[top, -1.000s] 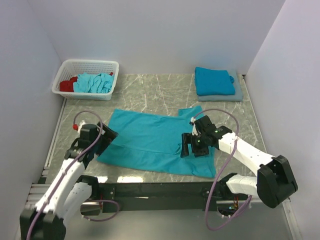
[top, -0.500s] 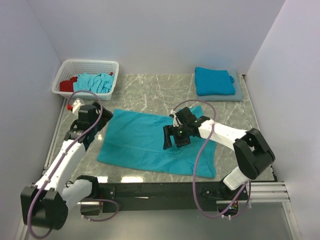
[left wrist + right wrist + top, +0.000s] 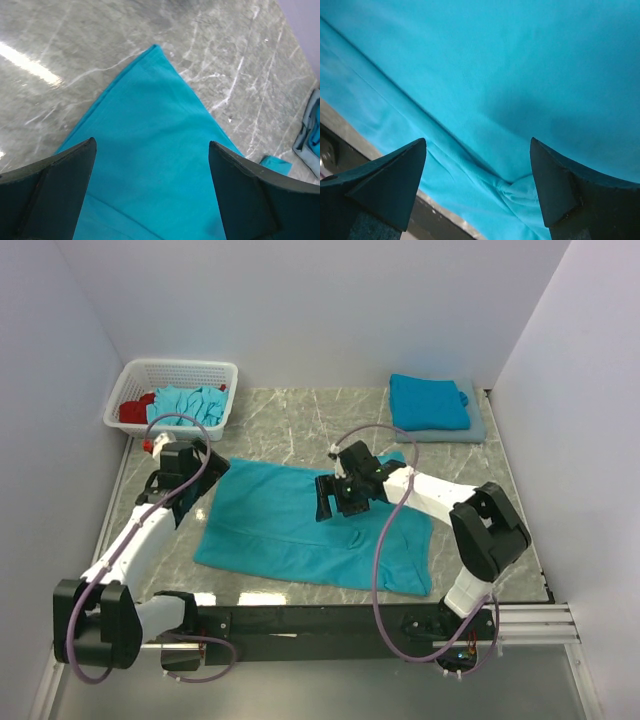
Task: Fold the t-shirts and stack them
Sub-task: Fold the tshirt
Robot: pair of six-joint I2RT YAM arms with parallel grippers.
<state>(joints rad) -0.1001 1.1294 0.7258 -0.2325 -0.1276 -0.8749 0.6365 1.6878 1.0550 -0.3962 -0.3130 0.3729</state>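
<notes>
Lying flat and open, the teal shirt [image 3: 270, 530] covers the middle of the table [image 3: 300, 425] and reaches toward its near edge. A hem or fold line runs across the near part of the cloth. The right wrist view shows a small pucker beside that line.

The left gripper [image 3: 205, 472] hangs over the far-left corner of the teal shirt. Its fingers are spread wide with nothing between them, and the left wrist view shows the pointed corner framed in the gap. The right gripper [image 3: 328, 500] hangs over the inner area of the cloth, nearer the far edge. Its fingers are likewise apart and hold nothing. The left gripper is clear of the cloth; whether the right one touches it cannot be told.

Two folded shirts [image 3: 428, 400] lie stacked at the far right of the table, well apart from the spread one. A white basket [image 3: 180, 365] stands at the far left. It holds crumpled shirts [image 3: 190, 405] and a red cloth [image 3: 132, 410].

Step in hand, as judged: the grasp that comes before a fold of the spread shirt. The stack is started, and garments in the basket are not yet done.

Next move, as judged:
1. Lower the left gripper and pinch the corner.
2. Place the right gripper on an edge, not the inner area, and pinch one layer only.
3. Lift both sides evenly so that the cloth does not bunch at the pucker.
</notes>
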